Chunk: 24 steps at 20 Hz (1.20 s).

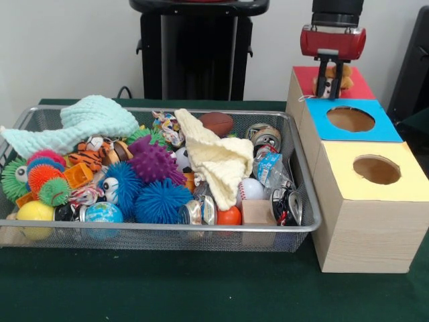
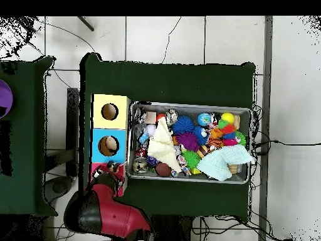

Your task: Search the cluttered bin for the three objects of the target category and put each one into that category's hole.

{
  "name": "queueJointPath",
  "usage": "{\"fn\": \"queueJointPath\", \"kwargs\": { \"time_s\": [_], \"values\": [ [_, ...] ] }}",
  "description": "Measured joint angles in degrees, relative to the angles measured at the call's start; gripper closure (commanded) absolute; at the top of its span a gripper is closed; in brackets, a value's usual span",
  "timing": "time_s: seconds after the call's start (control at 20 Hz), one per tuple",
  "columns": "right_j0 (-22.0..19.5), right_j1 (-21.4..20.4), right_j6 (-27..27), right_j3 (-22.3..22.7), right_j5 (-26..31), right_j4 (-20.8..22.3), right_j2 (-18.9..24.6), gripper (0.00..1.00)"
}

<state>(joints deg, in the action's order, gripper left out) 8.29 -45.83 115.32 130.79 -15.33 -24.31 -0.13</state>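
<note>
hand [image 1: 328, 86]: poised over the red-topped box [image 1: 358, 84] at the far end of the row; dark fingers clamped on a small brown plush [image 1: 342, 77], held low there, presumably for release into that box's hole; hole itself hidden behind hand and toy
brown plush: soft, fuzzy, bear-like; partly masked by the fingers
bin [image 1: 305, 227]: wide, shallow, silver wire mesh with rounded rim; set on the green tabletop [image 1: 167, 288] just beside the boxes, probably to keep transfers short
tiger plush [image 1: 90, 157]: orange with black stripes; lying at the bin's left in the front view, just beside the mint knitted cloth [image 1: 87, 121]; yet to be picked
third plush: not made out in the clutter
cream knitted cloth [image 1: 218, 157]: draped over mid-bin items, likely concealing some
spiky balls [image 1: 157, 198]: blue and purple rubber, bristly; distractors
blue-topped box [image 1: 352, 121], yellow-topped box [image 1: 375, 171]: pale wood-look sides, round holes; not the target, by judgement
</note>
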Motion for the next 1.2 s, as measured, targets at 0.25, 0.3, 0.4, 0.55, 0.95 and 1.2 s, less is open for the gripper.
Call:
{"fn": "queueJointPath", "kwargs": {
  "time_s": [0.25,0.3,0.4,0.55,0.95,1.2],
  "values": [
    [0.43,-0.19,0.01,0.02,0.00,-0.66,0.03,1.00],
    [0.45,-0.24,0.01,0.04,0.00,-0.70,0.06,1.00],
    [0.45,-0.29,0.01,0.09,0.00,-0.71,0.09,1.00],
    [0.49,-0.57,0.01,0.35,0.04,-0.84,0.09,1.00],
    [1.18,-2.02,0.01,1.58,1.53,-1.63,0.32,1.00],
    [1.19,-2.82,0.01,2.70,2.49,-1.62,0.75,1.00]
  ]
}}
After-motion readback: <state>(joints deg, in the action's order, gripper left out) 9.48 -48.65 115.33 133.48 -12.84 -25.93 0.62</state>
